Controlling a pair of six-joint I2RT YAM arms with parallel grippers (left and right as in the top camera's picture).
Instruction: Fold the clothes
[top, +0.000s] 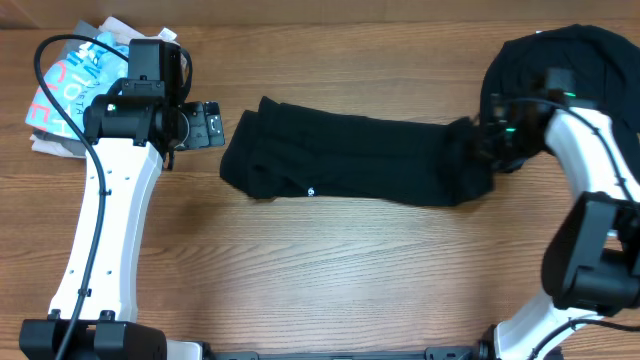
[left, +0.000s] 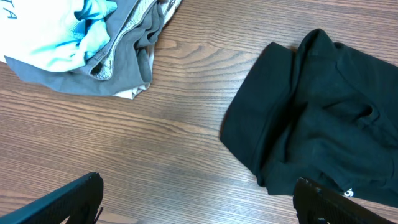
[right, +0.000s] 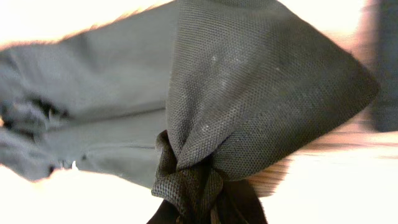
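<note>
A black T-shirt (top: 350, 160) lies in a long folded band across the middle of the table, a small white logo (top: 311, 191) near its front edge. My right gripper (top: 487, 140) is shut on the band's right end. In the right wrist view the fabric (right: 249, 93) bunches into a pinched knot at the gripper (right: 199, 211). My left gripper (top: 210, 127) stands open just left of the shirt's left end, holding nothing. In the left wrist view, bare wood lies between its fingertips (left: 68, 199) and the shirt (left: 323, 124) reaches the right finger.
A pile of light blue and grey clothes (top: 70, 90) sits at the back left, also in the left wrist view as the crumpled pile (left: 81, 43). A heap of black clothes (top: 560, 60) lies at the back right, behind my right arm.
</note>
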